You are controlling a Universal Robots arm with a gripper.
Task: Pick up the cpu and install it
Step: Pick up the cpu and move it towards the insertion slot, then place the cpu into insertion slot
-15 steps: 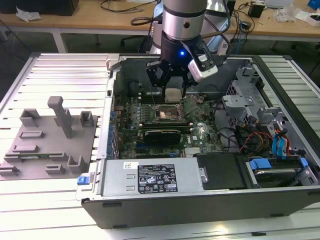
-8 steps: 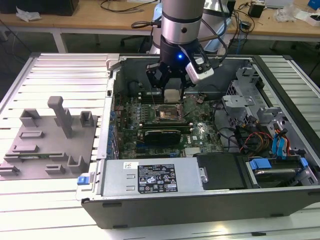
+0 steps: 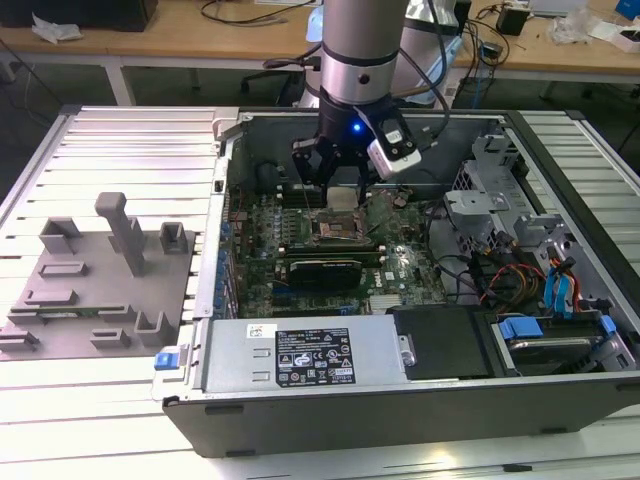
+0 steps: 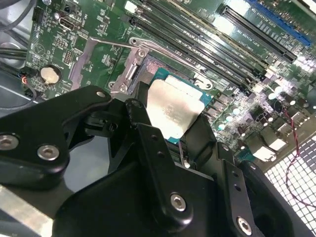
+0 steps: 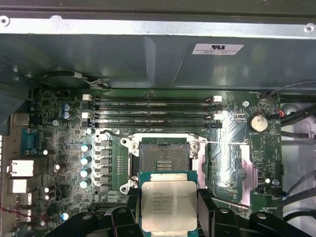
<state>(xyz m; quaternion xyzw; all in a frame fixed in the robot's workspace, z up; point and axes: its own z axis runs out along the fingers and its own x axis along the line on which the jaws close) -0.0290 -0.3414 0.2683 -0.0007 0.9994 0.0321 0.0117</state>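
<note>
- Wide metal table (image 3: pixel 110 130) with long slats holds an open computer case (image 3: pixel 400 420), and the work is going on inside it.
- The cpu (image 5: pixel 169 205) is a small square chip with a pale, shiny top. It is up off the table, held inside the case.
- The gripper (image 5: pixel 169 217) has hold of it. Its two black fingers (image 4: pixel 202 131) are closed in on the chip and pinch it from two sides, as both wrist views show.
- So the picking up looks done.
- Right next to the chip is the dark square socket (image 5: pixel 160 159). Its middle is bare and nothing sits in it, so the putting in is not done yet.
- In the first wrist view the chip covers one edge of the socket but not the middle. It seems to hang just above the green board (image 5: pixel 59 123), though how high is hard to tell from here.
- Past the socket lie long dark memory slots (image 5: pixel 153 111).
- Well away, on the exterior view's left, a grey tray (image 3: pixel 110 290) with small blocks sits on the table.
</note>
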